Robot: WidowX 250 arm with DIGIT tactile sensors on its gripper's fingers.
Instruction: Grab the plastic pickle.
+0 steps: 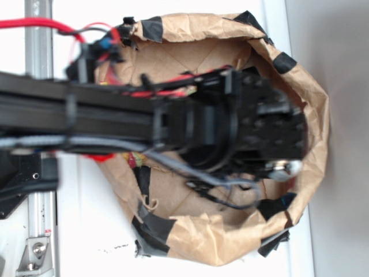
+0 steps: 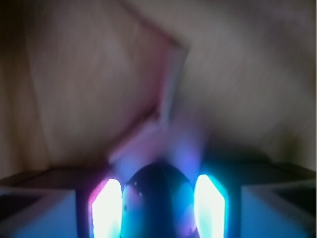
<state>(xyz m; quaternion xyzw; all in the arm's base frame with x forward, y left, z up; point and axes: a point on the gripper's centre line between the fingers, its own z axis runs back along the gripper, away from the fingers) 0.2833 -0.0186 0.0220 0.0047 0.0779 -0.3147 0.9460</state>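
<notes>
The wrist view is blurred, but it shows a dark, rounded, glossy object, the plastic pickle [image 2: 158,198], sitting at the bottom centre of the frame between two glowing pads [image 2: 106,208], one on each side of it. The pads shine white with pink and cyan fringes, and both lie right against the pickle's sides, so the hand [image 2: 158,210] appears pressed onto the pickle and pinching it. Behind the pickle the whole upper frame is filled with creased brown paper, with a fold ridge running diagonally from the upper centre down toward the pickle. Pale blue-grey blocks fill the lower left and lower right corners.

In the exterior view, the black arm [image 1: 115,121] reaches in from the left edge across the middle of the frame, with grey and red cables along it. Its end sits inside a crumpled brown paper bag [image 1: 230,242], whose rim is patched with black tape. The bag rests on a white tabletop [image 1: 92,231]. The arm's bulk hides the hand and the pickle in this view. A bit of red and yellow shows under the arm at the bag's left rim.
</notes>
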